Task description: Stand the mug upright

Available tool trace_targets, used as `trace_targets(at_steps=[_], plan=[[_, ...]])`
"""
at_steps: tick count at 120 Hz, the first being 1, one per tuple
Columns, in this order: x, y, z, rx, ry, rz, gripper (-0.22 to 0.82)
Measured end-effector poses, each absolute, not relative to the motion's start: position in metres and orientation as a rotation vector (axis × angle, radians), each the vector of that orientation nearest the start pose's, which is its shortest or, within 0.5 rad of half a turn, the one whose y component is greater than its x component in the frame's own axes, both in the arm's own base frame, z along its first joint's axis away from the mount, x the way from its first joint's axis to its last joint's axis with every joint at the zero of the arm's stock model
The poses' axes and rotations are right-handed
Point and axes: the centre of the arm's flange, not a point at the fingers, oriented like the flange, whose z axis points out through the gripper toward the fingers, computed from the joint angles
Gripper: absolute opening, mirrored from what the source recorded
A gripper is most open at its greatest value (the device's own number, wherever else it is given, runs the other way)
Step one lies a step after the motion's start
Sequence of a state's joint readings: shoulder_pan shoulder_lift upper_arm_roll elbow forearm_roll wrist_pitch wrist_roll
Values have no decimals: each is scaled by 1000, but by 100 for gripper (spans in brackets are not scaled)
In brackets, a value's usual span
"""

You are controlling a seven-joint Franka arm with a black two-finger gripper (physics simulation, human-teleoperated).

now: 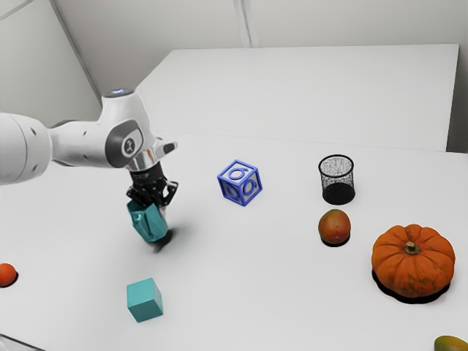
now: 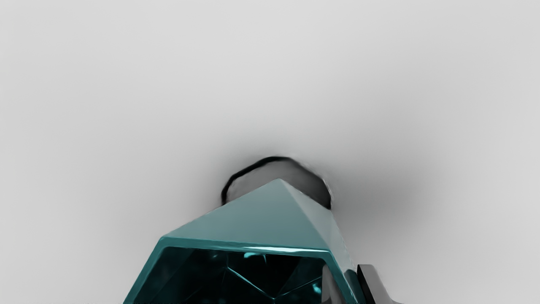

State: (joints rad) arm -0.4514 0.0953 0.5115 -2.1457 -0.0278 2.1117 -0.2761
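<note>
One tilted mug (image 1: pixel 151 224), wall gripped by pincer (image 1: pixel 155 202); wrist view shows faceted inside, exterior view pumpkin (image 1: pixel 413 267).

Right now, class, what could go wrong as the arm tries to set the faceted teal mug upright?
The black two-finger gripper pinches the faceted teal mug by one wall at its rim, so it might pivot or slip. The mug is tilted, so letting go now could topple it onto the white table.

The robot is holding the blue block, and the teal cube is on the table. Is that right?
Not quite. The gripper is holding the teal mug, not the blue block: the wrist view shows the mug's wall between its fingers. The teal cube is indeed on the table.
</note>
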Motion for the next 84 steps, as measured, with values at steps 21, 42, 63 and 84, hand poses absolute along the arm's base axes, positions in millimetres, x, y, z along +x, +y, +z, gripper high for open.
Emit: trace_targets(at_steps=[21,42,63,84], plan=[[535,29,351,-3005,-589,182,-17],[531,24,342,-2955,-573,156,-17],[528,28,334,-2937,-616,108,-17],[527,24,330,-2938,-656,54,-17]])
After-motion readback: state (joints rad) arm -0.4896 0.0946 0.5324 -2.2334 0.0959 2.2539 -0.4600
